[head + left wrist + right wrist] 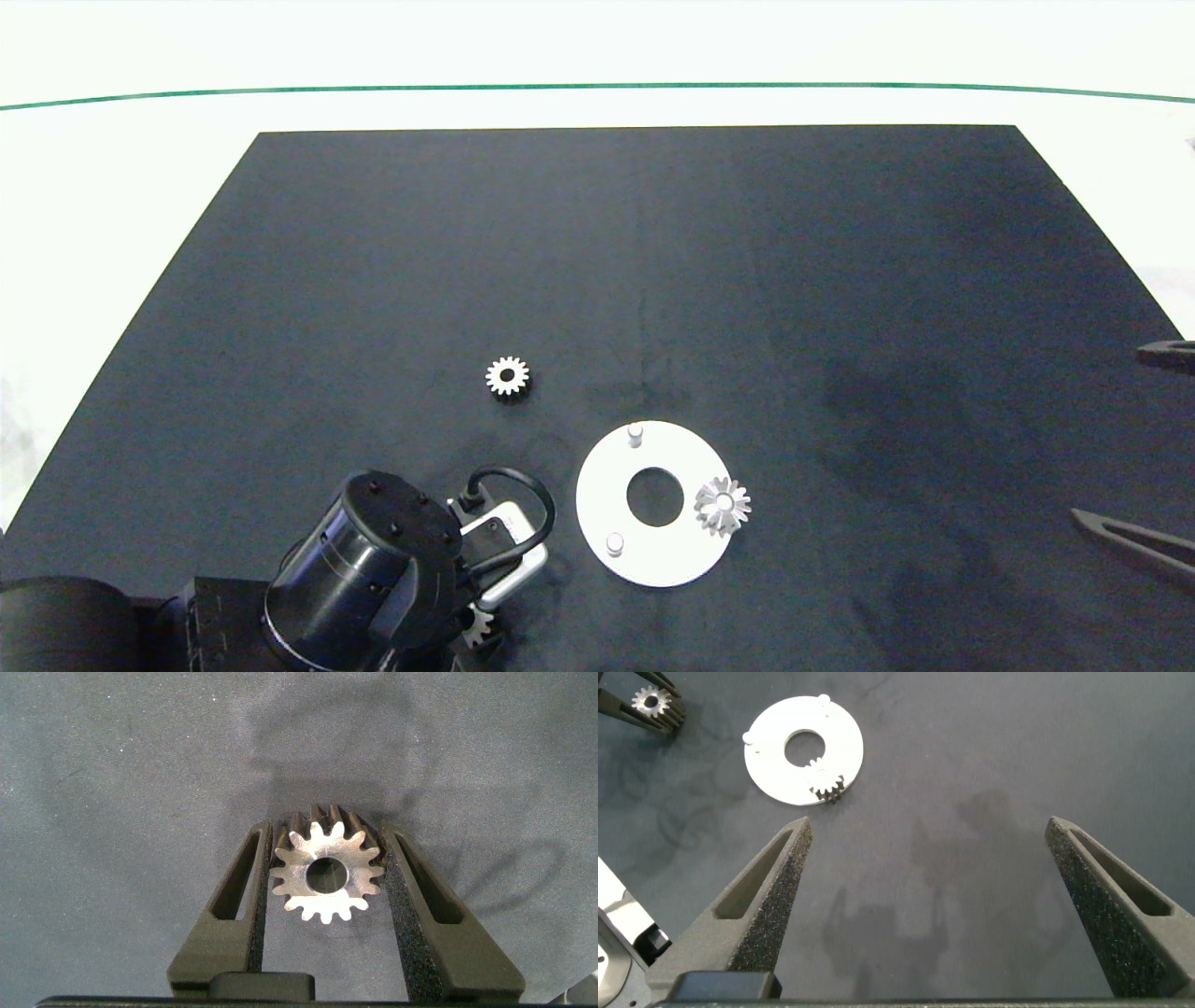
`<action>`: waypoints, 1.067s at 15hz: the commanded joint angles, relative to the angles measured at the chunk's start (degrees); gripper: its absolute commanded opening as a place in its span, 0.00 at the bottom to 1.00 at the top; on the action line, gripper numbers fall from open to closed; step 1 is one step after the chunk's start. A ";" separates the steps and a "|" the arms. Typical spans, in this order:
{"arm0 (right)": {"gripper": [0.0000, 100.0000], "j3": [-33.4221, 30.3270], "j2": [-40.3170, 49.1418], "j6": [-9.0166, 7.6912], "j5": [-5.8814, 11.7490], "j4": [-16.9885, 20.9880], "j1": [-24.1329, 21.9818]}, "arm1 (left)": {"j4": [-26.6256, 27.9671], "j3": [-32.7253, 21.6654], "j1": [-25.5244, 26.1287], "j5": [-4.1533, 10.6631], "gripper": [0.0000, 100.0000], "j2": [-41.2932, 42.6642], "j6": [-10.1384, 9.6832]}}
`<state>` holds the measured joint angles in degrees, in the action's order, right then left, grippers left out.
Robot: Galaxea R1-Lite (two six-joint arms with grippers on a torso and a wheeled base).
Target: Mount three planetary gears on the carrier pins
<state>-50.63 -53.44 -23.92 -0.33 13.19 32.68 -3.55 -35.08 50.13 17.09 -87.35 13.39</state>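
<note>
In the head view, a white disc [653, 551] is seen on the dark worktop [840, 280]. One planetary gear [723, 505] is seated on the disc's right-hand pin, while two carrier pins [635, 434] are left bare. A second gear [508, 376] lies apart, up and left of the disc. The left gripper [478, 627] is held low, left of the disc.

In the left wrist view, a third gear [325, 875] is clamped between the left gripper's [327, 873] jaws.

In the right wrist view, the right gripper [929, 859] is held wide apart, well away from the disc [771, 770].
</note>
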 commanded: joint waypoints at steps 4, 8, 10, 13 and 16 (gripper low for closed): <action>1.00 -0.09 0.71 -0.16 -0.02 0.08 0.01 | 0.30 -2.27 2.08 0.49 0.23 1.74 -1.61; 1.00 -0.09 0.97 -0.25 -0.02 0.08 0.10 | 0.56 -6.22 5.42 0.49 0.19 0.86 -1.43; 1.00 -0.09 1.41 -0.25 -0.02 0.08 0.10 | 1.53 -9.92 5.86 0.49 0.19 -0.98 -1.26; 1.00 -0.09 1.41 -0.25 -0.11 0.08 0.10 | 7.94 -17.03 7.18 0.49 0.19 -4.15 -1.26; 1.00 -0.09 1.50 -0.25 -0.11 0.08 0.10 | 8.29 -22.31 7.35 0.49 0.19 -8.46 -0.82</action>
<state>-50.74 -51.98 -24.03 -0.41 13.19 32.77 4.55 -55.26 57.27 17.47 -92.78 12.40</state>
